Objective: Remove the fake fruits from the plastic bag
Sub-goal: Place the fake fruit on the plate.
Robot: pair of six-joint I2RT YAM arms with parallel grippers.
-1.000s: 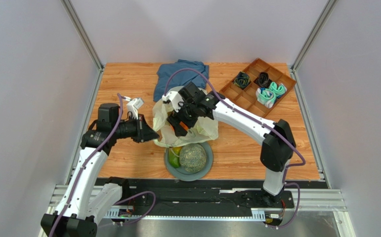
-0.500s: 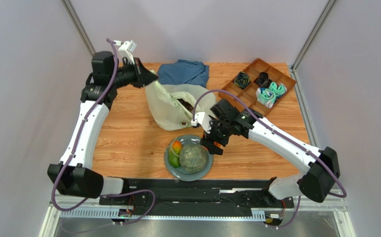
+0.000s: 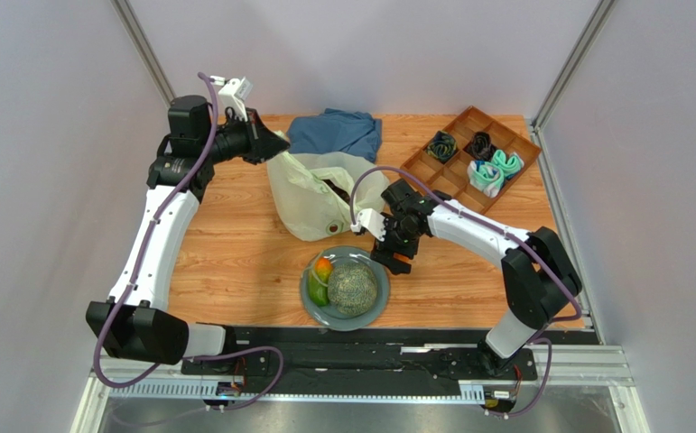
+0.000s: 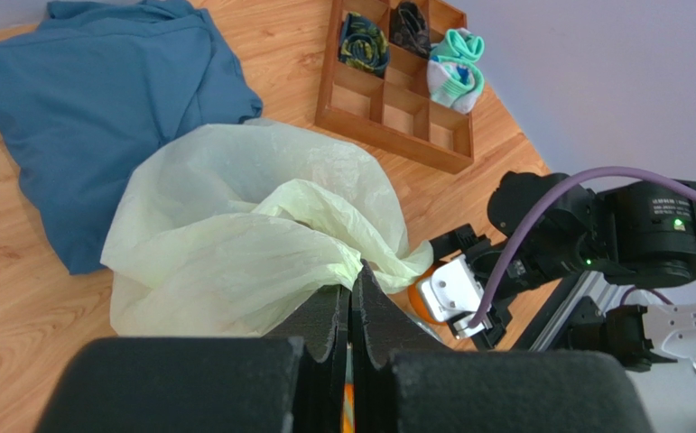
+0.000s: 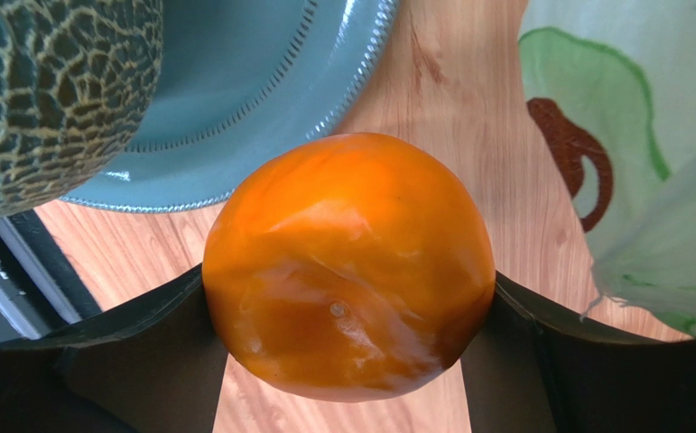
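Note:
The pale yellow-green plastic bag [image 3: 309,200] lies at mid-table, one edge pulled up toward the far left. My left gripper [image 3: 274,144] is shut on that edge; in the left wrist view its closed tips [image 4: 353,290] pinch the film [image 4: 234,234]. Something dark shows in the bag's mouth [image 3: 336,190]. My right gripper [image 3: 394,255] holds an orange [image 5: 351,262] just above the wood, between the bag [image 5: 658,180] and the grey-blue plate [image 5: 261,90]. On the plate [image 3: 376,302] sit the netted green melon [image 3: 353,287] and a green and orange piece [image 3: 320,281].
A blue cloth [image 3: 335,133] lies behind the bag. At the far right a wooden divided tray [image 3: 455,176] holds rolled socks [image 3: 496,170]. Grey walls close in the table on both sides, and a metal rail [image 3: 360,347] runs along the near edge.
The left arm has swung up to the far left, lifting the bag's edge. The right gripper has come out of the bag with the orange and moved near the plate.

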